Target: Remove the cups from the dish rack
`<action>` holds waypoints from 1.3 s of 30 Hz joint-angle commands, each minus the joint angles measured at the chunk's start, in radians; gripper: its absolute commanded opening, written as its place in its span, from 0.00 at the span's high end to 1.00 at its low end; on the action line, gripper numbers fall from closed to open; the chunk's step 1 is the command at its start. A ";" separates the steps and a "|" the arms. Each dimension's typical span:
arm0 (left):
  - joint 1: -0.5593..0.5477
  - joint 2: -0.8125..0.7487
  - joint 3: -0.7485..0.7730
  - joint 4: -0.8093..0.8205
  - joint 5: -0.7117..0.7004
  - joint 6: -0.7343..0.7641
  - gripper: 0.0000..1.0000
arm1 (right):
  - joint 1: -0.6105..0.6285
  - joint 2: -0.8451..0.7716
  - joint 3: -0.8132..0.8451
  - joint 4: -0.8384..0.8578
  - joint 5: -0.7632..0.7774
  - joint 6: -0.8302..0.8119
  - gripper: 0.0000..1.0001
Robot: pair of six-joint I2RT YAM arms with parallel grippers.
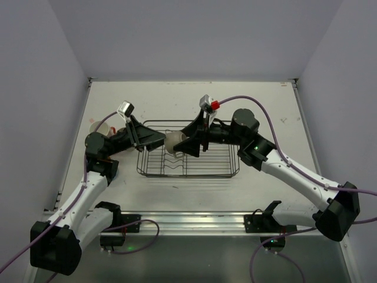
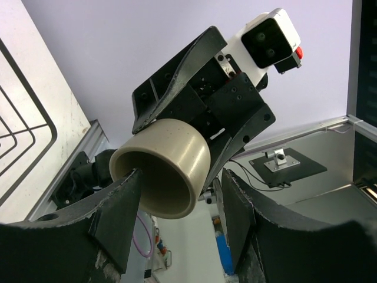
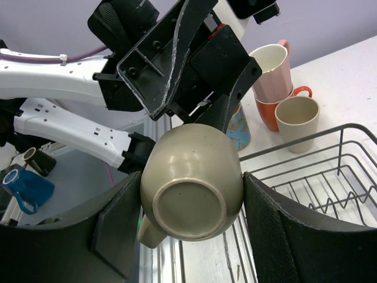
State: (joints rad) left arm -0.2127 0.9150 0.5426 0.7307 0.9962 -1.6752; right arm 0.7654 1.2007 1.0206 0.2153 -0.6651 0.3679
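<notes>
- Beige mug (image 1: 174, 142) hangs in the air over the left half of the dish rack (image 1: 206, 175), its mouth turned toward the table's (image 1: 247, 100) left edge.
- Our right gripper (image 3: 189, 206) is clamped across the mug's body.
- Our left gripper (image 2: 179, 186) stands apart around the rim, with a gap showing at one finger.
- We judge this a handover. We should slide the left fingers deeper, close them firmly, and only then release the right.
- Pink mug (image 3: 272, 68) and orange mug (image 3: 277, 109) already stand off the rack.

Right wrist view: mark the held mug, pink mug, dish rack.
held mug (image 3: 189, 203): right wrist view, underside.
pink mug (image 3: 278, 82): right wrist view, outer wall.
dish rack (image 3: 356, 125): right wrist view, top rim wire.
</notes>
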 commanded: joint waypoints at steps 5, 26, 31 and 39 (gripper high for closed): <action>-0.017 -0.018 0.007 0.039 -0.025 -0.070 0.41 | -0.002 0.022 -0.024 0.177 -0.062 0.022 1.00; -0.037 -0.021 0.022 -0.017 -0.013 -0.072 0.70 | -0.002 0.080 0.021 0.151 -0.073 0.006 1.00; -0.037 -0.022 0.048 -0.123 0.005 -0.006 0.93 | -0.003 0.077 0.042 0.105 -0.057 -0.017 1.00; -0.037 -0.047 0.169 -0.485 0.001 0.264 1.00 | -0.003 0.082 0.114 -0.042 0.038 -0.043 0.66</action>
State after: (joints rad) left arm -0.2474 0.8982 0.6403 0.4236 0.9638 -1.5929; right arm 0.7650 1.2903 1.0523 0.2146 -0.6987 0.3088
